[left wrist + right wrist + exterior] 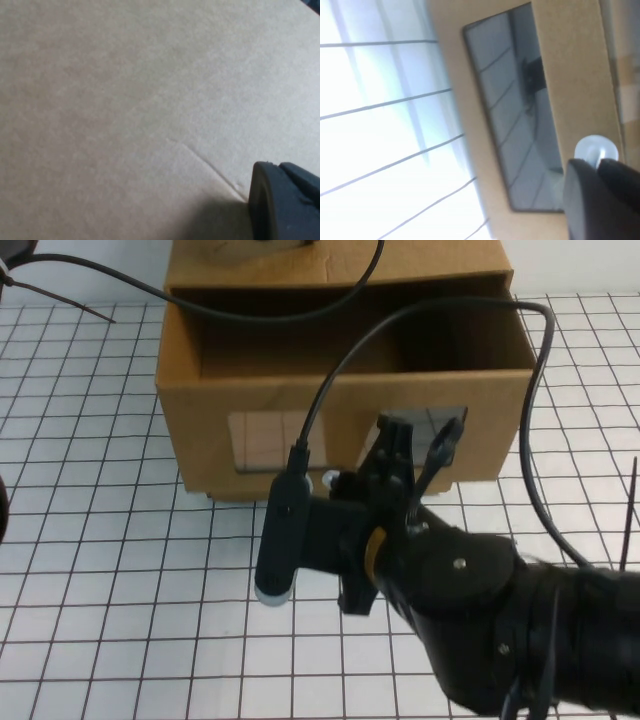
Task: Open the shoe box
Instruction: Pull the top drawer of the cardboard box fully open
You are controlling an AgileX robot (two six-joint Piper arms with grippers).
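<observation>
**Operator:** Status of the right end effector (408, 440)?

**Technician:** Clenched, holding nothing. It hangs past the middle of the table (100, 570), just short of the front wall of the box (250, 390), facing a grey window (515, 130). Whether it touches the wall cannot be confirmed.

**Operator:** Location and condition of the box?

**Technician:** Middle of the table's far edge. The cavity is visible behind the front wall, and a cardboard panel (340, 260) rises beyond it. Whether that panel is a lid or a sleeve cannot be told.

**Operator:** Handling properties?

**Technician:** Judged light. It looks like thin board: stiff along the folds, but the walls are likely to flex or dent under point pressure. The matte faces should give fair friction. The window looks glossy, so avoid it. If empty, the box will probably slide when pushed from one side.

**Operator:** Recommended hold?

**Technician:** Pinch a free top rim near a corner, where the board is stiffest. Brace the body with the other arm.

**Operator:** Left end effector (285, 200)?

**Technician:** Close against plain cardboard, probably on the box's far side. Its state cannot be told.
</observation>
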